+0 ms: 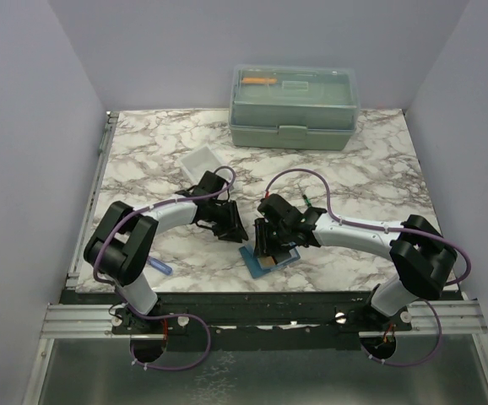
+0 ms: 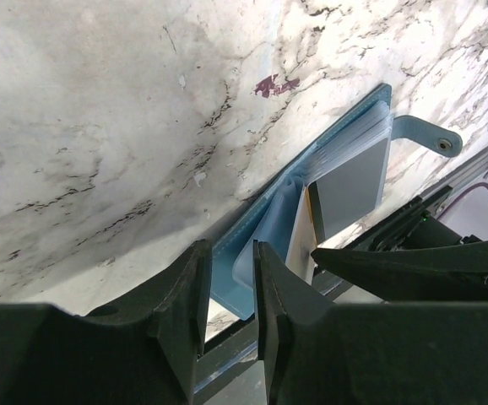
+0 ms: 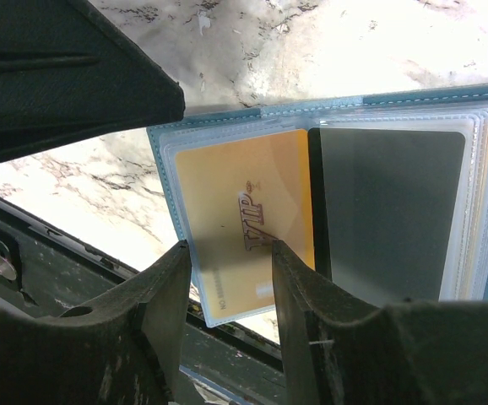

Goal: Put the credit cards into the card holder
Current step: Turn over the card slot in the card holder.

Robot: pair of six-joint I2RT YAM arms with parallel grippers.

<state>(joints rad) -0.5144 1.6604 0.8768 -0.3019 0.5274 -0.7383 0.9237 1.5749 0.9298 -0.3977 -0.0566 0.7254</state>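
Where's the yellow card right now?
Right wrist view: yellow card in the open card holder's left sleeve, beside the grey card, by the right pincer.

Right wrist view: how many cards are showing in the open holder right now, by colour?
yellow card: 1
dark grey card: 1
Total: 2 cards showing, both lying in the open card holder.

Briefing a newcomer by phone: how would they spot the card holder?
On the marble table, at its near edge, beneath the right gripper, lies the card holder. Unlike the white tray and green box behind, it is blue, open, showing a yellow card.
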